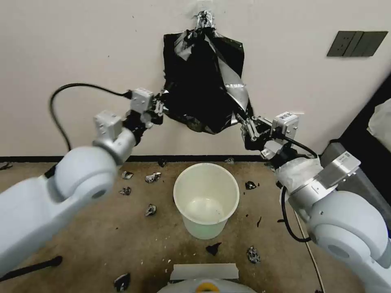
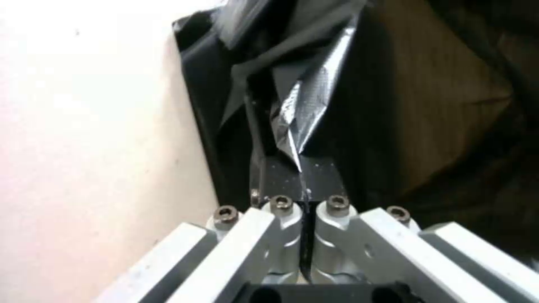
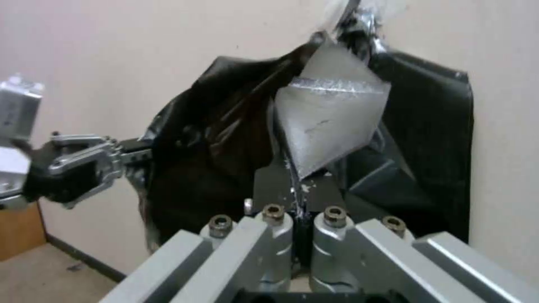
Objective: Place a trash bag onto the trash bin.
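Observation:
The trash bag (image 1: 199, 106), glossy black and crinkled, hangs on the wall below a pack taped at its top (image 1: 205, 18), stretched open between both arms. My left gripper (image 1: 162, 106) is shut on its left edge; the left wrist view shows the film pinched between the pads (image 2: 303, 176). On the right edge my right gripper (image 1: 244, 121) is shut too, with a silvery fold of the bag (image 3: 328, 122) caught at its tips (image 3: 297, 187). The left gripper (image 3: 132, 153) also appears across the bag in that view. The cream-white trash bin (image 1: 205, 230) stands open on the floor directly below.
Small torn black scraps (image 1: 152, 177) lie scattered on the brown floor around the bin. A dark switch plate (image 1: 356, 43) is on the wall at upper right. Dark furniture (image 1: 366, 171) stands close by the right arm. My base (image 1: 205, 280) is just in front of the bin.

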Robot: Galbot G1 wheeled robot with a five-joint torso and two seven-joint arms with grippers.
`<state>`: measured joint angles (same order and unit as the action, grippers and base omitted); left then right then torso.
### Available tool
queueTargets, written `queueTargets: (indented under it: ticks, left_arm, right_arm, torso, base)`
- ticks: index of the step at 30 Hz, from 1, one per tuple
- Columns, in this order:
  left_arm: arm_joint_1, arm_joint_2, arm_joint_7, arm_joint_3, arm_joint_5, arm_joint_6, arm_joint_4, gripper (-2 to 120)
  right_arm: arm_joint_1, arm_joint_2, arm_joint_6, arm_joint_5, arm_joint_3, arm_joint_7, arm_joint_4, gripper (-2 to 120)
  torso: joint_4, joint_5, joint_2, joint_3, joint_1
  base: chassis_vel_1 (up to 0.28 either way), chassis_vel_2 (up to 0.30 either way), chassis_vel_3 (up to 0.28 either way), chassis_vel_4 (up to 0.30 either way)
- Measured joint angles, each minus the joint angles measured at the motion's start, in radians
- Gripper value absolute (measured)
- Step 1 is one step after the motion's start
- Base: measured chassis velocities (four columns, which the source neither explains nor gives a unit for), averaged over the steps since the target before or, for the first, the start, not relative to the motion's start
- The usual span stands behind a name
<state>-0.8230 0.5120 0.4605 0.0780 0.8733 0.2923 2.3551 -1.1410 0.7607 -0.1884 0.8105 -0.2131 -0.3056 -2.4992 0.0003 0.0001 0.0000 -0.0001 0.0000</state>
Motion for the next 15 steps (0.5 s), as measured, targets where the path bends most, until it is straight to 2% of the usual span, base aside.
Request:
queueTargets:
  ticks: [8,15]
  left_arm:
    - [-0.116,0.01,0.013,0.045,-0.052,-0.01,0.041,0]
    - [-0.191,0.018,0.004,0.079,-0.055,-0.02,0.1,0]
  right_arm:
    - [-0.1,0.003,0.008,-0.026,-0.009,0.014,0.0,0]
    - [-0.169,0.001,0.02,-0.05,-0.042,0.022,0.0,0]
  torso:
    - [-0.0003,-0.0002,0.0,0.0,0.0]
    - [-0.0003,0.0,0.0,0.0,0.0]
  base:
    - [0.0,0.0,0.0,0.0]
    - [0.0,0.0,0.0,0.0]
